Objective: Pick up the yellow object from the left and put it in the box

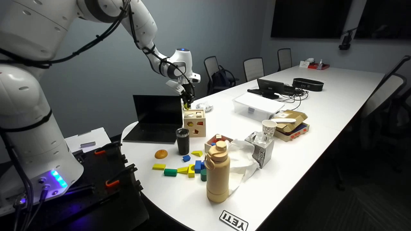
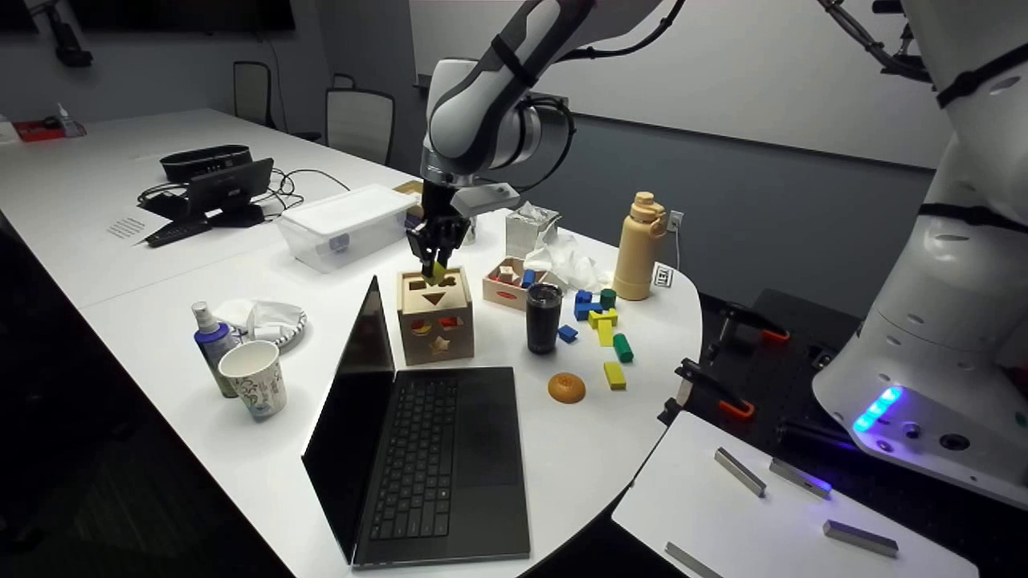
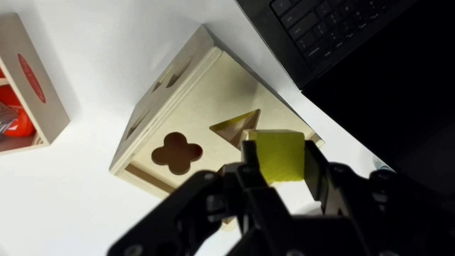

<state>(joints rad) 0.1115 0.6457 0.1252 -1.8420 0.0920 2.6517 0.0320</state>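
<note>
White robot arm (image 1: 40, 35) looms nearest camera. Black laptop (image 2: 450, 474) stands open. Wooden box (image 3: 194, 119) sits upright just beside laptop. Gripper (image 3: 280, 158) points down, pinching yellow block (image 3: 280, 154). Block is above box top, near triangular hole (image 3: 237, 128); whether it touches wood, cannot tell.

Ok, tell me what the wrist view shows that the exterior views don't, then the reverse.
Only the wrist view shows the clover-shaped hole in clear, full outline, and both fingers against opposite sides of the yellow block; in the exterior views that grip is too small to make out.

Only the exterior views show the water bottle, the dark tumbler, the orange dome and the green blocks.

Shared: the wooden box, the laptop, the wooden tray and the white table.
</note>
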